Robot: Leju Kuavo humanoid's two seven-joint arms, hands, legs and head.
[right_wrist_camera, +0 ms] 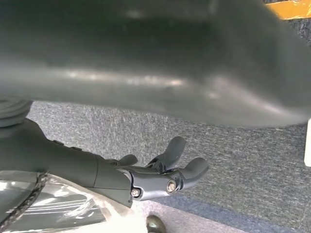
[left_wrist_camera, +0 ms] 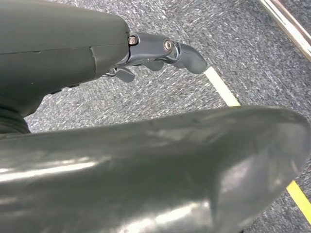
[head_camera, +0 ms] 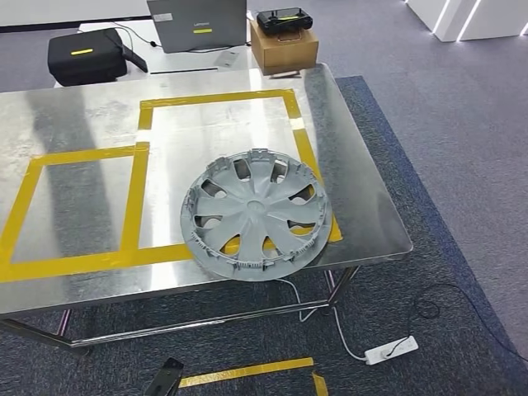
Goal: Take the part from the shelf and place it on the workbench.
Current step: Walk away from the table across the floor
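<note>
The part, a grey wheel cover (head_camera: pixel 255 213) with several spokes, lies flat on the metal workbench (head_camera: pixel 361 206), near its front right corner, across the yellow tape line. No hand touches it. My left hand (left_wrist_camera: pixel 161 51) hangs over grey carpet, its fingers stretched out with nothing in them. My right hand (right_wrist_camera: pixel 165 172) also hangs above the carpet, fingers apart and holding nothing.
Yellow tape rectangles (head_camera: pixel 134 198) mark the bench top. Behind it stand a black case (head_camera: pixel 87 56), a laptop (head_camera: pixel 198 25) and a cardboard box (head_camera: pixel 283 45) with a controller on top. A white power strip (head_camera: pixel 391 350) and its cable lie on the floor, front right.
</note>
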